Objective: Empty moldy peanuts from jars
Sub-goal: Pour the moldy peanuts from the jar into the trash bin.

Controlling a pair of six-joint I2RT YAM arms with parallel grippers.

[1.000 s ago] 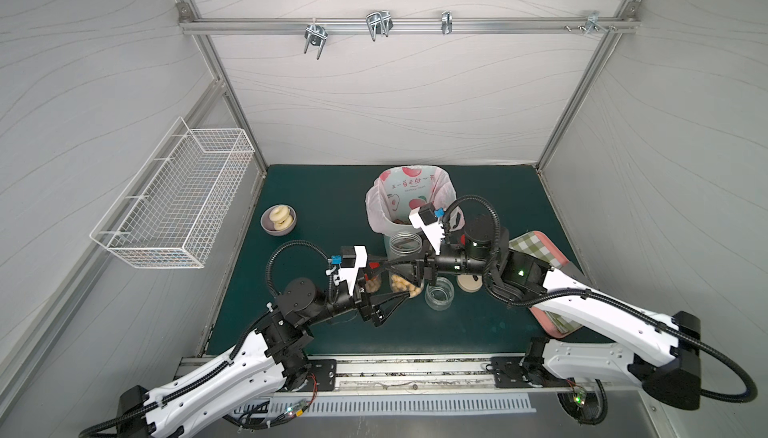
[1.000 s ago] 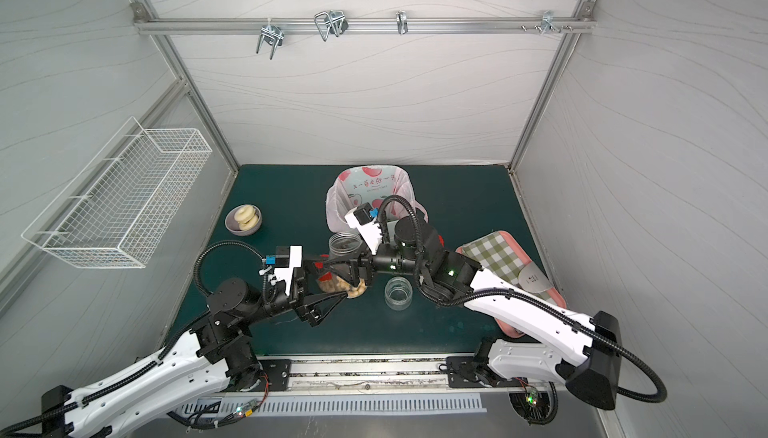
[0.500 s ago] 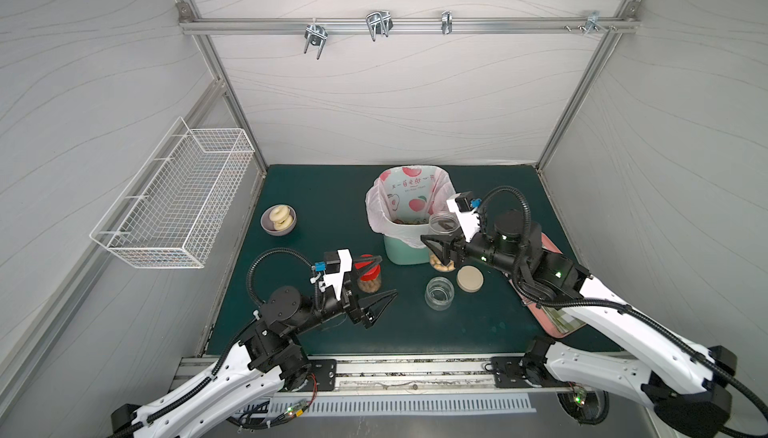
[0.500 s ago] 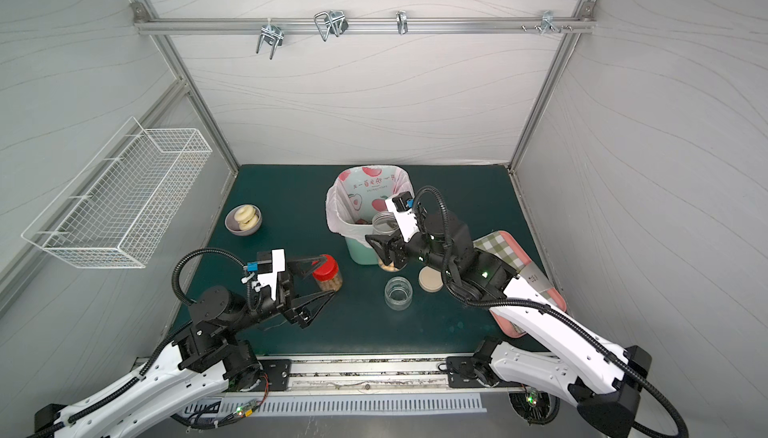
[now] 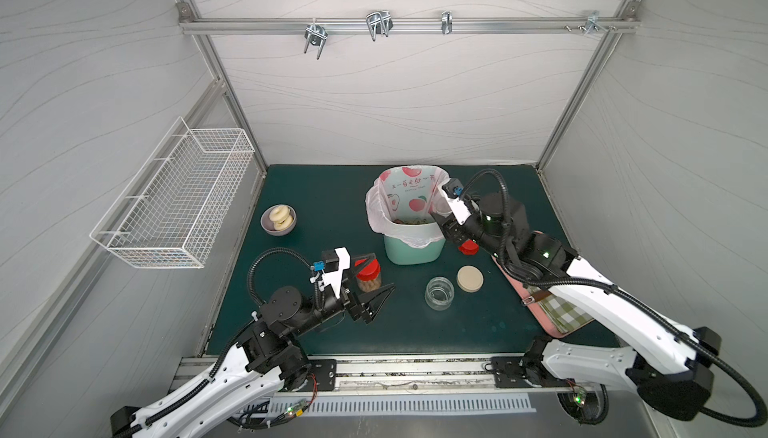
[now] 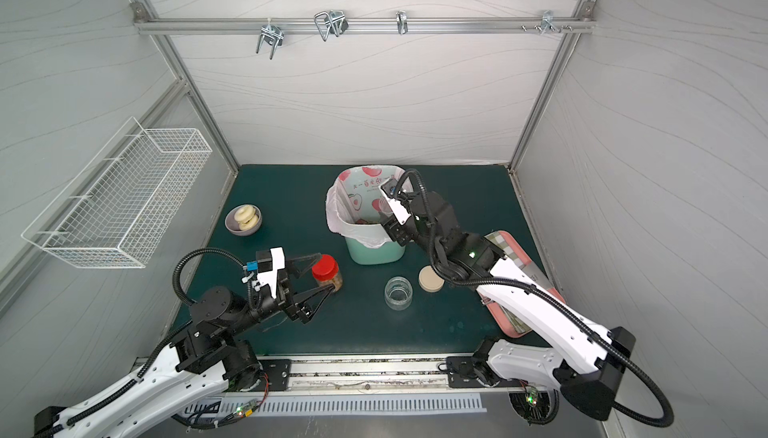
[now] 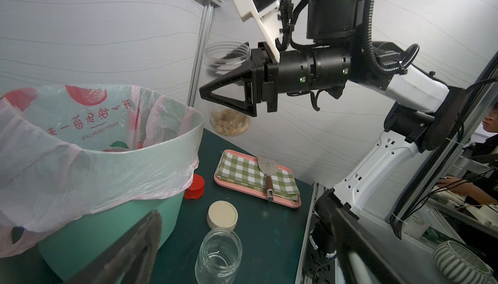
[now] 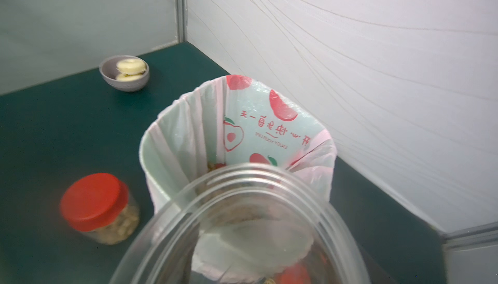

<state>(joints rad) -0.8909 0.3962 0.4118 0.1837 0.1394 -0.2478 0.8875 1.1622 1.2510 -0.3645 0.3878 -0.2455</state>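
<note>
While the R gripper (image 7: 213, 80) pinches an open clear jar (image 7: 227, 53), mouth up, by the right rim of the bin (image 5: 411, 251), we see peanuts (image 7: 229, 123) sitting at its bottom. L gripper (image 6: 326, 270) is spread wide w/ nothing in it. The red-lid jar (image 8: 94, 201), also w/ peanuts, stands by its fingers.

Print on the bag (image 5: 409, 203) reads "ENJOY YOUR LIFE" under Chinese chars.

A loose red lid (image 5: 468, 247), beige lid (image 5: 470, 278) & empty jar (image 5: 439, 292) sit nearby.

1 s ago we saw both grippers meeting in front of the bin; they've since parted.
</note>
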